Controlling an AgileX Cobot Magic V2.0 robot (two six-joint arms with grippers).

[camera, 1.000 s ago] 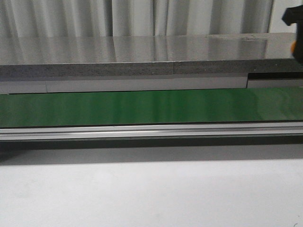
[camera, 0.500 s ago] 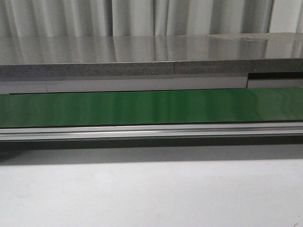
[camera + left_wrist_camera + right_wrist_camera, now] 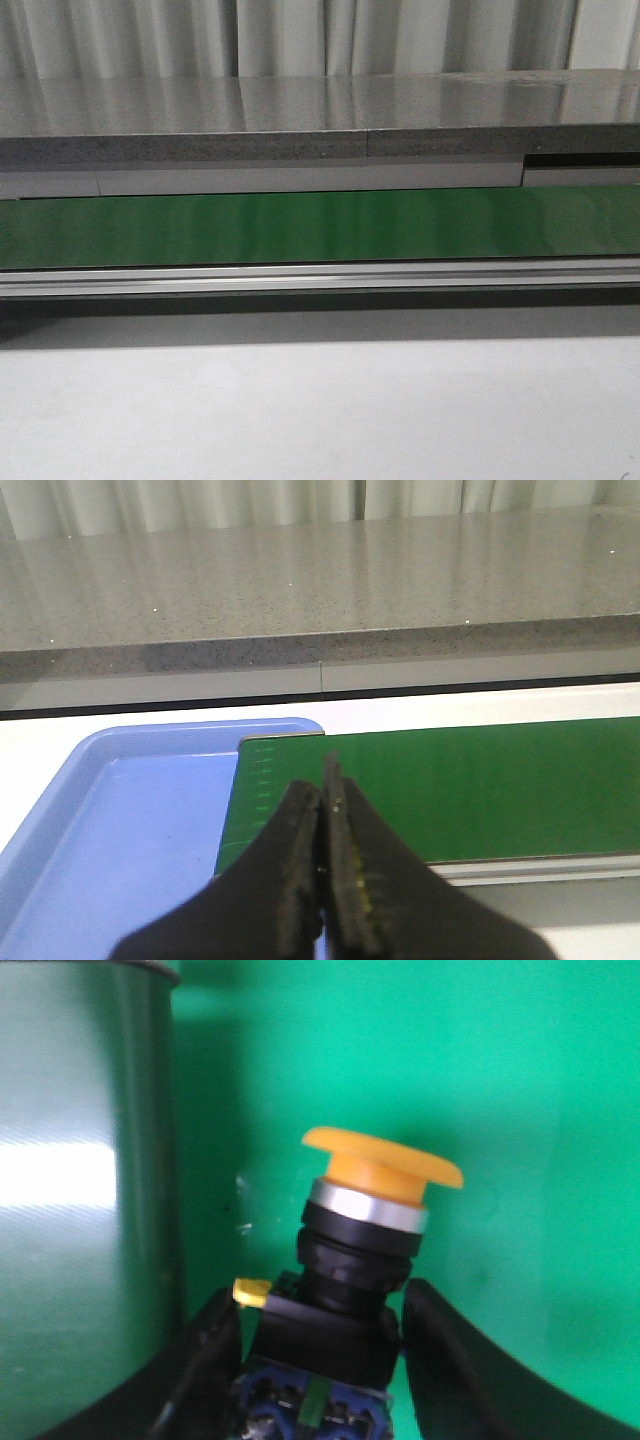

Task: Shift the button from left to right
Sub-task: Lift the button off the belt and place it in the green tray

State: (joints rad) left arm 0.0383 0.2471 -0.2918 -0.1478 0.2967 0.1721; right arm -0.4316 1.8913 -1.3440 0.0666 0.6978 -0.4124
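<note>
The button (image 3: 385,1170) shows only in the right wrist view: a yellow-orange round head, a silver ring, a black boxy body and a blue base with a small green spot. It sits tilted between the fingers of my right gripper (image 3: 322,1300), which is shut on its body and base. Bright green surface (image 3: 520,1080) lies behind it. My left gripper (image 3: 325,780) is shut and empty, over the edge where the blue tray (image 3: 120,820) meets the green belt (image 3: 480,780). Neither gripper nor the button shows in the front view.
The green conveyor belt (image 3: 320,225) runs across the front view with a metal rail (image 3: 320,278) before it and a grey counter (image 3: 320,110) behind. The belt's darker rounded end (image 3: 80,1160) stands beside the button in the right wrist view.
Earlier a bit of the right gripper showed at the top right corner of the front view. It has since gone out of that view.
</note>
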